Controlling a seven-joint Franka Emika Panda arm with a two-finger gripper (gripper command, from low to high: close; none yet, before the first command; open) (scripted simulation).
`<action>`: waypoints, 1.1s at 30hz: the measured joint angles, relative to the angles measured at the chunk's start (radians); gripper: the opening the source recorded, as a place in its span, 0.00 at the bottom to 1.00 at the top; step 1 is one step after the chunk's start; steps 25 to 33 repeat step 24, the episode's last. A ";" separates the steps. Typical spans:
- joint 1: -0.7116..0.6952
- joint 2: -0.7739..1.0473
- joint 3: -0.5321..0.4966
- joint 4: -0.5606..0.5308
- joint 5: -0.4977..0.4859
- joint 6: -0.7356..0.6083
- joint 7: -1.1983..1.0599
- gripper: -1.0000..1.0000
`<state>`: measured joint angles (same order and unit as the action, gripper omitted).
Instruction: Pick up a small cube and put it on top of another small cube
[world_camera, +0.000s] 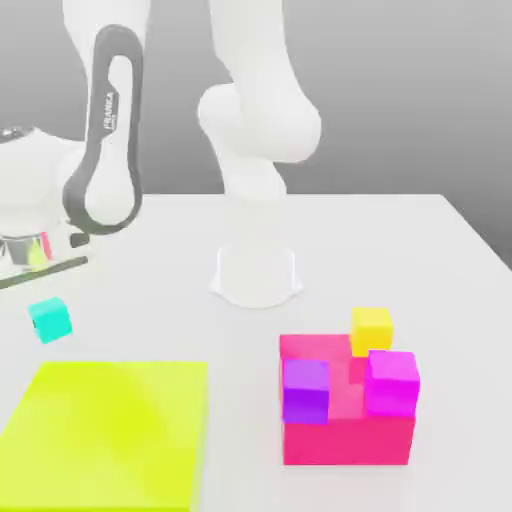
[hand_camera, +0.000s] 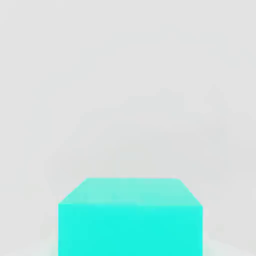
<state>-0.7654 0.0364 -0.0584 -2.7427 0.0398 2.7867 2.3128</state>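
Note:
The small cube (world_camera: 50, 320) is plain cyan and lies at the exterior view's left, directly beneath the arm's hand. In the hand view the same small cube (hand_camera: 130, 220) sits very close to the camera, centred under the hand. My gripper (world_camera: 42, 288) is down over this cube and shut on it. A small yellow cube (world_camera: 371, 329) rests on the back of a pink block (world_camera: 345, 440) at the exterior view's right. A small purple cube (world_camera: 306, 390) and a small magenta cube (world_camera: 392, 381) also sit on that block.
A large flat yellow-green slab (world_camera: 110, 430) lies in front of the cyan cube at the exterior view's lower left. The arm's white base (world_camera: 256, 275) stands at the middle of the white table (world_camera: 440, 260). The arm's links reach over the table's left side.

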 joint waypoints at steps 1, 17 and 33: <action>0.051 -0.023 0.021 0.007 0.003 -0.027 0.031 0.00; 0.512 -0.252 0.443 0.108 0.075 -0.354 0.496 0.00; 0.508 -0.144 0.466 0.080 0.031 -0.223 0.541 1.00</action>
